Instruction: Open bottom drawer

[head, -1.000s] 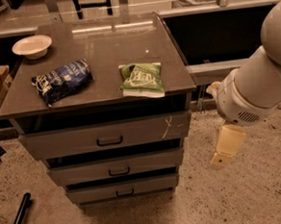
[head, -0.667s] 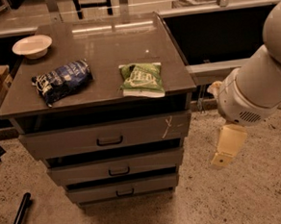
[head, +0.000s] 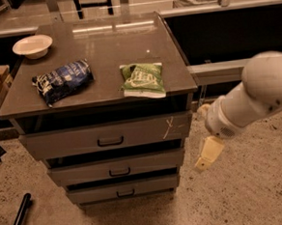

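One gripper [head: 205,157] hangs in the lower right of the frame, at the end of the white arm [head: 256,94]. It is beside the right edge of the cabinet [head: 102,44] and not touching it. Nothing is seen in it, and whether it is spread or pressed together cannot be told from this view.

To the left of the gripper and lower, in the lower centre of the frame, is the bottom drawer [head: 88,193]. Its grey front looks closed, and its small dark handle [head: 125,193] is free.

The step in hand seems to be the approach, because the handle is not yet reached. The next move probably calls for the gripper to go left and down in the frame, come in front of the drawer face, take the handle and pull straight outward. It must not take the similar handle of the middle drawer [head: 77,173] just above.

By count there are three drawers, including the top drawer [head: 61,142] with a white scratch [head: 168,128]. On the cabinet top lie two bags, a blue bag [head: 62,81] and a green bag [head: 141,79], and one white bowl [head: 32,45] in the upper left.
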You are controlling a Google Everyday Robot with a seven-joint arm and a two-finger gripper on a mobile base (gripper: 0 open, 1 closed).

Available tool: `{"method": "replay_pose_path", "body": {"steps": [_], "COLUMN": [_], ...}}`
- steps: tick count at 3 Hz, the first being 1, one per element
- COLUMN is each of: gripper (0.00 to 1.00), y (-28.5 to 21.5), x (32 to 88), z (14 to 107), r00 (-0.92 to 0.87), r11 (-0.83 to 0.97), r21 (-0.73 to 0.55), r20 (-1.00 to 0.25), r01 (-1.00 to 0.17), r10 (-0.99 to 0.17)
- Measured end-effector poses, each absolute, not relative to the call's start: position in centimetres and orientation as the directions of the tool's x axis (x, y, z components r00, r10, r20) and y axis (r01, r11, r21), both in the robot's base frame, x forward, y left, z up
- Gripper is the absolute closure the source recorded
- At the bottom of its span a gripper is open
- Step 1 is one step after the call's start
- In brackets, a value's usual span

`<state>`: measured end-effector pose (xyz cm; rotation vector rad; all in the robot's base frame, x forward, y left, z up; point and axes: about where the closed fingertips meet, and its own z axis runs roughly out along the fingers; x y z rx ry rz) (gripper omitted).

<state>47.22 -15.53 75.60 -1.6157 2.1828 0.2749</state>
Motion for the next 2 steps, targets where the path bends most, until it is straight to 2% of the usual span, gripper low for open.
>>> {"method": "replay_pose_path", "body": {"steps": [1, 2], "gripper": [0.0, 0.0], "y": [-15.4, -15.2], "x": [49.6, 49.6], "z": [67.7, 65.3], "r00": [-0.291, -0.31], "r11": [0.353, 0.357], "r21": [-0.016, 0.02], "r20": [-0.535, -0.541], "r01": [-0.935, -0.934], "r10": [-0.793, -0.782]}}
